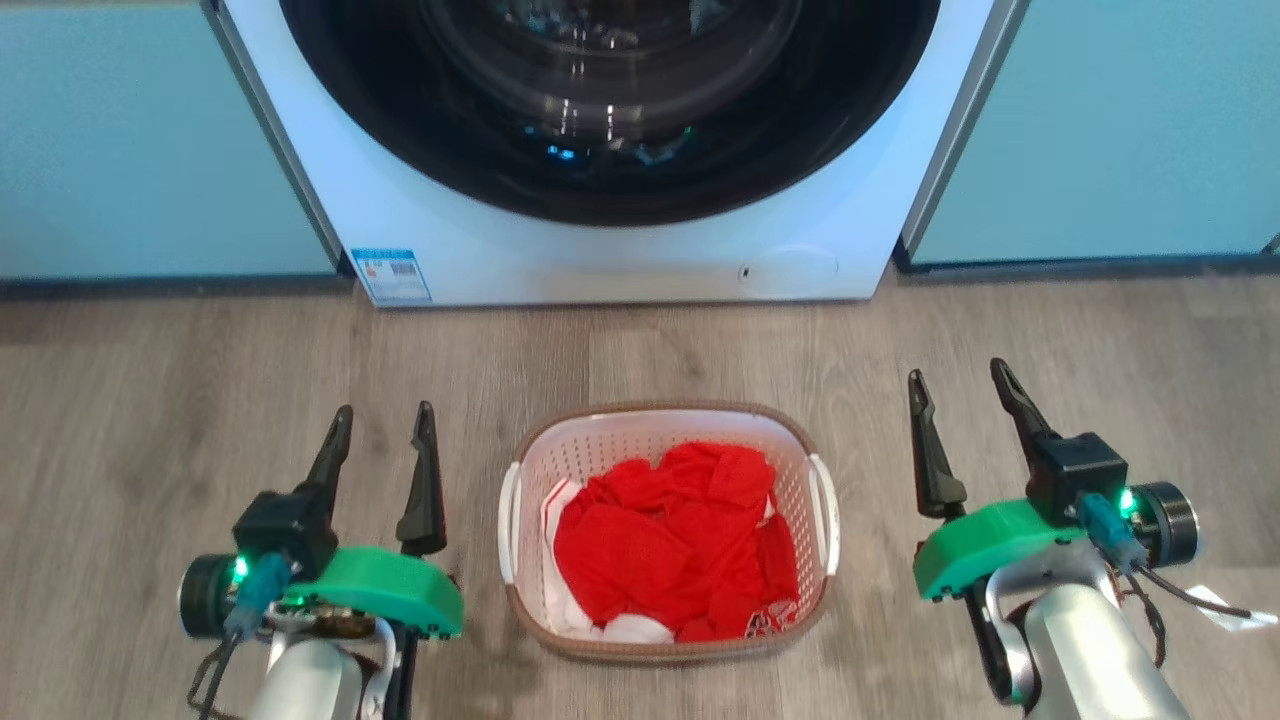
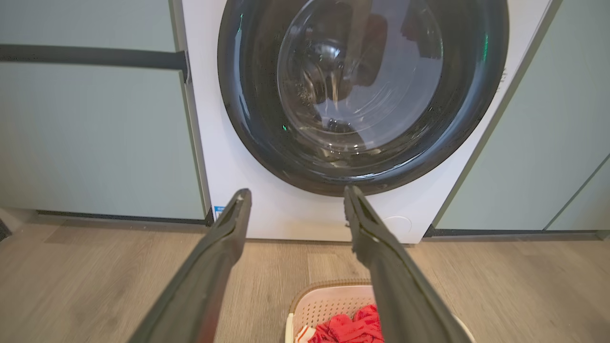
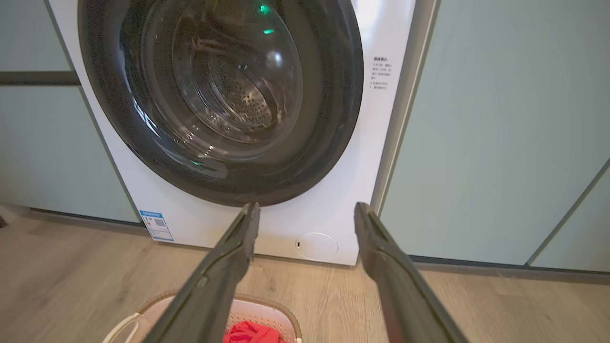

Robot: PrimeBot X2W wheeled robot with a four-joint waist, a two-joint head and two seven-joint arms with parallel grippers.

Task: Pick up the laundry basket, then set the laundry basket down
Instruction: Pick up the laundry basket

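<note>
On the floor by the washer [image 1: 610, 150], laundry basket [image 1: 668, 645] w/ red clothes [image 1: 680, 540] sits btwn left gripper [image 1: 385, 430] & right gripper [image 1: 965, 385]. Both have fingers apart, empty, prob lined up for the handles.

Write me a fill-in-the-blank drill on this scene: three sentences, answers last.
The laundry basket stands on the floor ____ the left gripper and the right gripper.
The clothes in it are mostly ____.
Both grippers are ____, touching nothing.
Missing words: between; red; open.
</note>
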